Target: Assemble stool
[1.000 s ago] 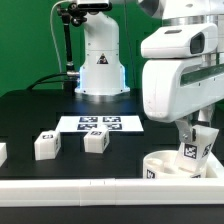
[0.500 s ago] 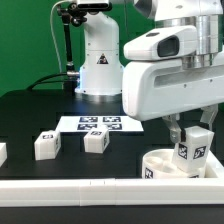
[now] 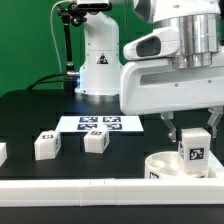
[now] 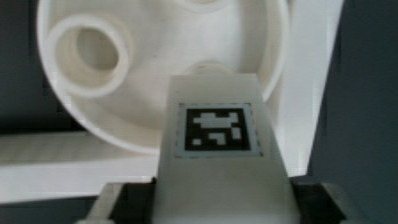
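Here the gripper [image 3: 192, 138] is clamped on a leg block [image 3: 193, 152], one finger on each side. It holds the block upright over the seat disc [image 3: 160, 168], with the block's tag facing the exterior camera. The block's lower end dips behind the disc's near rim, and whether it touches the disc cannot be told. In the wrist view the block runs out from between the jaws toward the disc. A round socket [image 4: 89, 50] shows in the disc's face, off to one side of the block's far end.

Well apart from the seat disc, toward the exterior view's left, two loose blocks stand on the black table [image 3: 40, 108]: the nearer block [image 3: 96, 141] and the farther block [image 3: 45, 145]. A third white piece [image 3: 2, 152] is cut off by the picture's edge. The marker board [image 3: 100, 124] lies flat behind the two loose blocks, farther back than the disc. A long white rail [image 3: 70, 192] runs just in front of the disc. The arm's bulky white body [image 3: 170, 75] hangs above the disc and hides the table behind it. The arm's base [image 3: 100, 62] stands far behind, beyond the marker board.
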`<action>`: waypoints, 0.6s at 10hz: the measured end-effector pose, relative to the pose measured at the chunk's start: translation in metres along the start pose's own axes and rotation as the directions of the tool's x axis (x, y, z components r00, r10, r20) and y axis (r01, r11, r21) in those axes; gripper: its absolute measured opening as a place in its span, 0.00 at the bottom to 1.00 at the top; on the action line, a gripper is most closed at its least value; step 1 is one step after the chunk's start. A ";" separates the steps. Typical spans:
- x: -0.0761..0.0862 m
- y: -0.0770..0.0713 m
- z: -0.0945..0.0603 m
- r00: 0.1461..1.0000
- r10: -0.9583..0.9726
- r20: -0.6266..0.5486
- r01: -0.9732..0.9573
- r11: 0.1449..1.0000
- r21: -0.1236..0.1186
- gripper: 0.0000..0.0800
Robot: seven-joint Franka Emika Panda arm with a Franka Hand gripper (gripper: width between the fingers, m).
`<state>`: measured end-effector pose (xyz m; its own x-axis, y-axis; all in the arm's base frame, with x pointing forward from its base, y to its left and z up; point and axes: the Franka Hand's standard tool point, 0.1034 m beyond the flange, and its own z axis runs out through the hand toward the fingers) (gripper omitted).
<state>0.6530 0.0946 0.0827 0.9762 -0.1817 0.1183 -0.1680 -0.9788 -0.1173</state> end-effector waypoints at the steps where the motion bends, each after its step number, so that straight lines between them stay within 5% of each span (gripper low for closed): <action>1: 0.000 0.001 0.000 0.996 0.089 0.000 -0.089 0.996 -0.001 0.43; 6: 0.000 0.004 0.000 0.937 0.349 0.007 -0.349 0.937 0.004 0.43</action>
<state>0.6524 0.0912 0.0822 0.8570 -0.5114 0.0631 -0.4978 -0.8533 -0.1550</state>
